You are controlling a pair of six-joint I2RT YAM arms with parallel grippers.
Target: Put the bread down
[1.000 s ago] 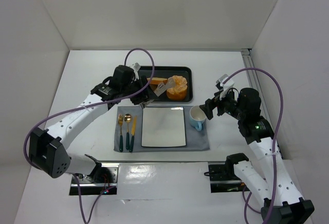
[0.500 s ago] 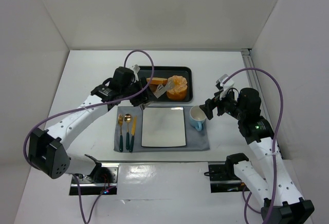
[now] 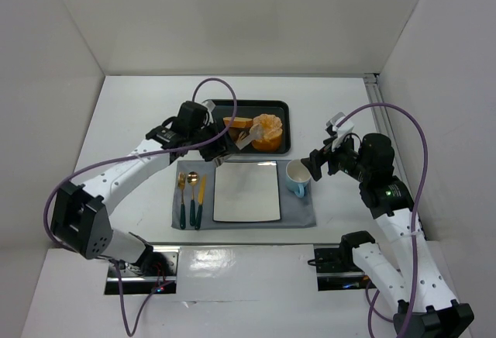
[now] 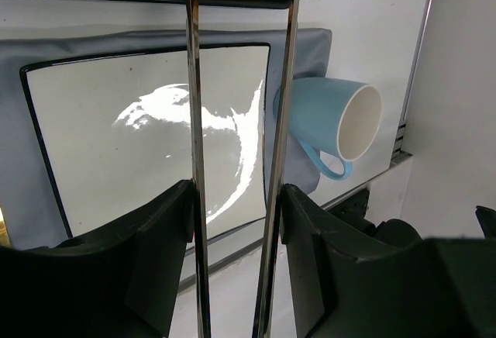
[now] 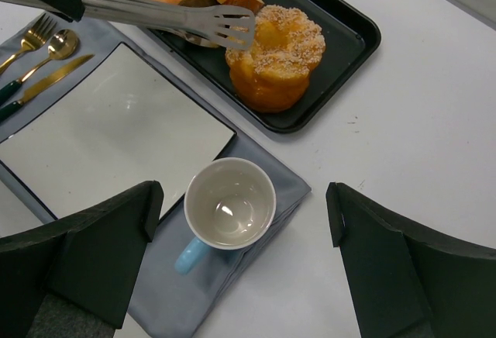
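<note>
Bread [image 3: 267, 132], round golden-orange bun with pale cracked top: lying in black rectangular tray [image 3: 263, 108], steel tongs [image 5: 155, 14] reaching its edge. I am seeing left pincer [image 4: 235, 237] clamping tongs, right pincer [image 5: 242, 191] hanging open.

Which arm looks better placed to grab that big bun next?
Left. The left gripper holds tongs whose tips sit at the bread in the black tray. The right gripper hangs open and empty near the cup, away from the tray.
</note>
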